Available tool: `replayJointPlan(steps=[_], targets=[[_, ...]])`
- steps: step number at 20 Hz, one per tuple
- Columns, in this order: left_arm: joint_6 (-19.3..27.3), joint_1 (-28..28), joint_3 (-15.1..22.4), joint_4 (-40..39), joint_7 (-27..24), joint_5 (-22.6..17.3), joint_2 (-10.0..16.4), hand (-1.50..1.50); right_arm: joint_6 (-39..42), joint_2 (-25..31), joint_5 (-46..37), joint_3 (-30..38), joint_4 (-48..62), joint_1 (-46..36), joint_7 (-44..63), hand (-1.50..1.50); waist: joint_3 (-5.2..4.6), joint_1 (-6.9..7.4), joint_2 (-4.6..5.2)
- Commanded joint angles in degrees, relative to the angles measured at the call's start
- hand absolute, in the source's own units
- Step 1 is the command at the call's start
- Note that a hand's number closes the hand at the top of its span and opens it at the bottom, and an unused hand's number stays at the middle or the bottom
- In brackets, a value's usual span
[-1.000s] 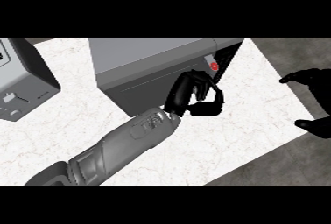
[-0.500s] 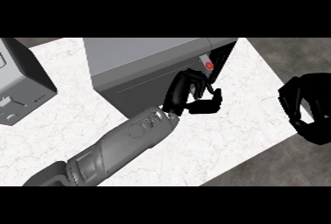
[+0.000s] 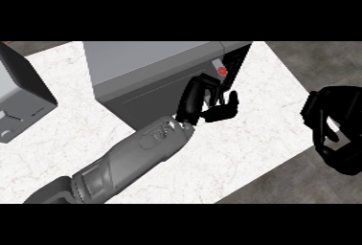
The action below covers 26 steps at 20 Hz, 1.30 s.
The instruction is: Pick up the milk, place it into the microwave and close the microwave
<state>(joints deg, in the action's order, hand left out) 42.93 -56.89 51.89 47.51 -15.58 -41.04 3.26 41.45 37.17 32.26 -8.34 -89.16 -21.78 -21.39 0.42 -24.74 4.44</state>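
The grey microwave (image 3: 152, 62) stands at the back of the white counter (image 3: 233, 143), its dark front facing me. At its right end a dark door panel (image 3: 238, 60) stands slightly out from the body. In that gap shows a small white piece with a red cap, the milk (image 3: 221, 71), mostly hidden. My left hand (image 3: 207, 101) lies against the microwave's front right corner just below the milk, fingers curled at the front, thumb out to the right, holding nothing I can see. My right hand (image 3: 332, 127) hangs beyond the counter's right edge, relaxed and empty.
A grey boxy appliance (image 3: 20, 103) stands at the left edge of the counter. The counter's right edge runs diagonally, with dark floor (image 3: 311, 186) beyond it. My left forearm (image 3: 120, 162) crosses the counter from the lower left.
My left hand has slid left and closer against the microwave's front corner. The right hand has come further into view and drawn its fingers in from a spread pose.
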Motion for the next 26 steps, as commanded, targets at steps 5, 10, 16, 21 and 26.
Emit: replayJointPlan(steps=[5, 10, 16, 21, 26], targets=[[-0.72, -6.03, -0.82, -2.85, -0.4, -0.19, -3.09, 1.5, 3.26, -0.15, 1.54, -1.32, -3.84, 0.67, -1.11, 1.5, 0.12, -1.96, 0.49], [8.29, -3.67, -6.88, -3.05, -2.53, -2.76, -3.07, 1.5, 2.5, -0.48, 2.59, -1.8, -5.29, 2.33, -0.02, 1.5, -0.25, 0.46, -0.16], [0.84, 0.86, -14.23, 1.26, 2.75, -14.22, -3.22, 1.5, 5.04, 0.54, 3.09, -7.95, -8.04, 5.76, 4.44, 1.5, -1.15, 2.56, 1.78], [-4.84, 3.89, -16.42, 0.43, 1.02, -19.14, -3.27, 1.5, 3.29, -0.35, 3.66, -9.37, -11.22, 9.68, 5.06, 1.5, -0.98, 3.81, 1.04], [-10.33, 5.34, -15.68, -1.74, -0.31, -22.19, -3.23, 1.5, 1.1, -1.39, 3.02, -10.54, -14.89, 12.58, 5.63, 1.5, -0.94, 5.17, 0.6]])
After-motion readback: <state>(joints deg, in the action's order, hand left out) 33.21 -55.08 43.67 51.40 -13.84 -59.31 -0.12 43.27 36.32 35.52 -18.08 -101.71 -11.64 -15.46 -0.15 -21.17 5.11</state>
